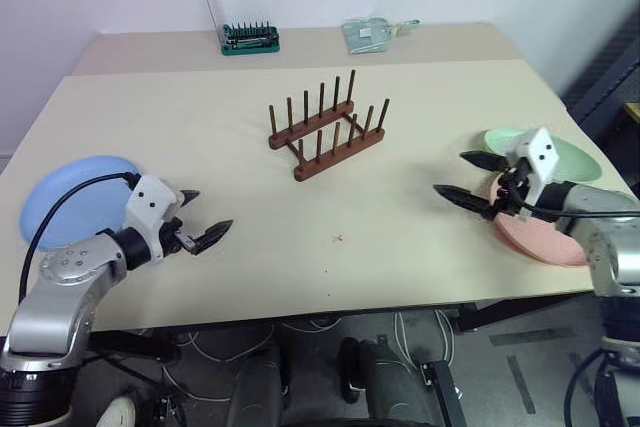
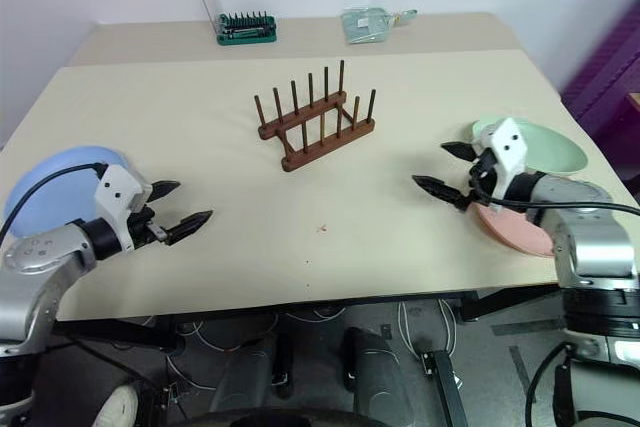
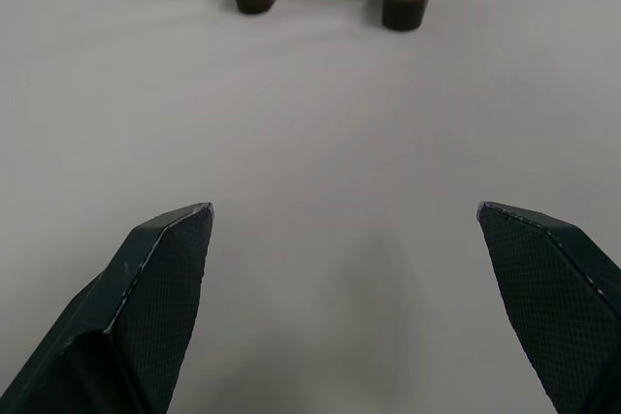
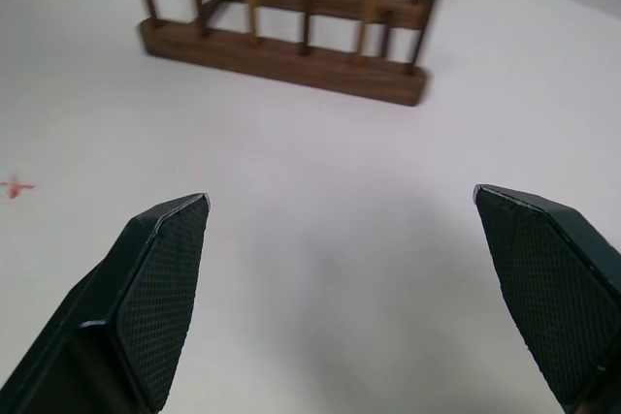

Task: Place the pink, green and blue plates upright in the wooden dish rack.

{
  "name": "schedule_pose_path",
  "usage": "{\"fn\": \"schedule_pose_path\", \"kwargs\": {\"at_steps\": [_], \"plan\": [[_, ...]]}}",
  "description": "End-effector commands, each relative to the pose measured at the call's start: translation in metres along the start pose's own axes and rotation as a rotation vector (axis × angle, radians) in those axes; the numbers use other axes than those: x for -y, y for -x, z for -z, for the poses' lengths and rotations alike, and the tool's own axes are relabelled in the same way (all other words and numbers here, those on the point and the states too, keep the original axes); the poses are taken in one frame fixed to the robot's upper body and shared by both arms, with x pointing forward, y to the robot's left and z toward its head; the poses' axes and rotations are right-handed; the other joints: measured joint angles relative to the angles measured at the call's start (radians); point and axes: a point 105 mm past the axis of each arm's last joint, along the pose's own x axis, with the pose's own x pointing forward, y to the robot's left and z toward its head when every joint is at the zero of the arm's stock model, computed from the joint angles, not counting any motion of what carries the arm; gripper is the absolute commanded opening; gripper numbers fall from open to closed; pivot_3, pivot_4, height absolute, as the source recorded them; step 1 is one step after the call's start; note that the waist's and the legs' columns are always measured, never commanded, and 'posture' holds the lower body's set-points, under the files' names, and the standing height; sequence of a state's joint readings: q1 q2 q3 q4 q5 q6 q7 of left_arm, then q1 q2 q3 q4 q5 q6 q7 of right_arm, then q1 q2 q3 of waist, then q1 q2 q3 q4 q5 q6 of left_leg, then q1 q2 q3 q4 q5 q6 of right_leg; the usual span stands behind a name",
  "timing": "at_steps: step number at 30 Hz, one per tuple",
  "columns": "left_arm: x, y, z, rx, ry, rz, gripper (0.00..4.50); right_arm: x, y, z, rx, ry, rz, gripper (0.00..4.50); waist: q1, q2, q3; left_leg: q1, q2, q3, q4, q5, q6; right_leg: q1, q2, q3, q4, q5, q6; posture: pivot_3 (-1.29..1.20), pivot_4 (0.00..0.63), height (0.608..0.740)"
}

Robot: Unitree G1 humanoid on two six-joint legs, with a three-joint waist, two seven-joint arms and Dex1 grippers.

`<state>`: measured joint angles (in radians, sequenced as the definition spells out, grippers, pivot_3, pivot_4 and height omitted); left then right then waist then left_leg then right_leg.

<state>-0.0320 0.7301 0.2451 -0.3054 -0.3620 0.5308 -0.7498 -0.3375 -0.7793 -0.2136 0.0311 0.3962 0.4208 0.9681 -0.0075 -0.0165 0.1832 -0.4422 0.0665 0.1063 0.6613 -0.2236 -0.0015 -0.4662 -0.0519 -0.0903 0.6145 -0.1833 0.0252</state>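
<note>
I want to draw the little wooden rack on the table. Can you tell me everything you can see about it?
The wooden dish rack is small and dark brown, and looks like stained wood. It has two long base rails lying side by side, joined by short crossbars. Six thin pegs stand straight up from each rail. It sits flat near the middle of the beige table, turned at a slant. Its slots are empty: no plate is in it. Nothing touches it but the table, and both grippers are well away from it.

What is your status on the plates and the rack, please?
Left hand and right hand open, empty. Rack empty; blue plate flat at left, green plate on pink plate at right. Nothing in the way.
</note>
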Motion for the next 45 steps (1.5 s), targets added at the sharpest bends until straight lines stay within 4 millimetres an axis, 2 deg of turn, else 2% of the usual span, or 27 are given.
{"fn": "schedule_pose_path", "kwargs": {"at_steps": [1,6,11,15,17,19,21,26,30,35,43,45], "plan": [[-0.004,0.0,-0.01,0.035,-0.033,-0.011,4.48,-0.003,-0.002,-0.009,0.029,0.043,-0.005,4.47,-0.001,0.001,0.0,0.0,0.0,0.0,0.0,0.0,0.0,0.0,0.0,0.0,0.0,0.0,0.0,0.0,0.15,0.73],[0.003,-0.003,-0.014,0.052,-0.027,-0.004,4.48,-0.008,-0.012,-0.01,0.047,0.043,-0.016,4.47,-0.001,0.001,0.0,0.0,0.0,0.0,0.0,0.0,0.0,0.0,0.0,0.0,0.0,0.0,0.0,0.0,0.15,0.73],[0.013,-0.008,-0.011,0.046,-0.021,0.028,4.48,-0.021,-0.025,-0.011,0.072,0.04,-0.047,4.47,0.0,0.001,0.0,0.0,0.0,0.0,0.0,0.0,0.0,0.0,0.0,0.0,0.0,0.0,0.0,0.0,0.15,0.73],[0.033,-0.037,-0.004,0.038,-0.007,0.082,4.48,-0.041,-0.044,-0.01,0.112,0.016,-0.094,4.47,0.003,0.001,0.0,0.0,0.0,0.0,0.0,0.0,0.0,0.001,0.0,0.0,0.0,0.0,0.0,0.0,0.15,0.73],[0.034,-0.05,0.005,0.01,0.005,0.074,4.48,-0.049,-0.051,-0.008,0.117,0.013,-0.093,4.47,0.004,0.001,0.0,0.0,0.0,0.0,0.0,0.001,0.001,0.001,0.0,0.0,0.0,0.0,0.0,0.0,0.15,0.73],[0.032,-0.066,0.008,-0.007,-0.012,0.058,4.48,-0.062,-0.057,-0.015,0.146,0.016,-0.106,4.47,0.01,0.001,0.0,0.0,-0.001,0.0,0.001,0.002,0.003,0.001,0.0,0.0,0.001,0.0,0.0,0.0,0.15,0.73],[0.032,-0.082,0.0,0.022,-0.012,0.086,4.48,-0.069,-0.058,-0.02,0.172,0.0,-0.106,4.47,0.02,0.001,0.0,0.0,-0.001,0.0,0.001,0.002,0.003,0.001,0.001,0.0,0.001,0.0,0.0,0.0,0.15,0.73],[0.038,-0.129,-0.017,0.056,-0.083,0.222,4.48,-0.078,-0.06,-0.007,0.154,-0.028,-0.07,4.47,0.039,0.0,0.0,0.0,-0.002,0.0,0.003,0.002,0.003,0.003,0.0,-0.001,0.002,0.0,0.0,0.0,0.15,0.73],[0.038,-0.155,-0.027,0.063,-0.098,0.278,4.48,-0.087,-0.064,-0.012,0.167,-0.026,-0.088,4.47,0.042,0.0,0.0,0.0,-0.002,0.001,0.003,0.002,0.004,0.002,0.0,0.0,0.001,0.001,0.001,0.0,0.15,0.73],[0.045,-0.177,-0.037,0.066,-0.123,0.33,4.48,-0.08,-0.064,-0.011,0.165,-0.022,-0.047,4.47,0.046,0.0,0.0,0.0,-0.002,0.001,0.004,0.002,0.004,0.003,0.002,-0.001,0.002,0.001,0.001,0.0,0.15,0.73],[0.058,-0.192,-0.045,0.109,-0.122,0.353,4.48,-0.085,-0.057,-0.003,0.151,-0.033,-0.025,4.47,0.048,0.0,0.0,0.0,-0.003,0.0,0.004,0.002,0.004,0.004,0.001,-0.001,0.001,0.001,0.001,0.0,0.15,0.73],[0.06,-0.194,-0.047,0.122,-0.11,0.347,3.96,-0.086,-0.056,-0.001,0.146,-0.032,-0.021,4.5,0.047,0.0,0.0,0.0,-0.003,0.0,0.005,0.002,0.004,0.004,0.001,-0.001,0.001,0.001,0.001,0.0,0.15,0.73]]}}
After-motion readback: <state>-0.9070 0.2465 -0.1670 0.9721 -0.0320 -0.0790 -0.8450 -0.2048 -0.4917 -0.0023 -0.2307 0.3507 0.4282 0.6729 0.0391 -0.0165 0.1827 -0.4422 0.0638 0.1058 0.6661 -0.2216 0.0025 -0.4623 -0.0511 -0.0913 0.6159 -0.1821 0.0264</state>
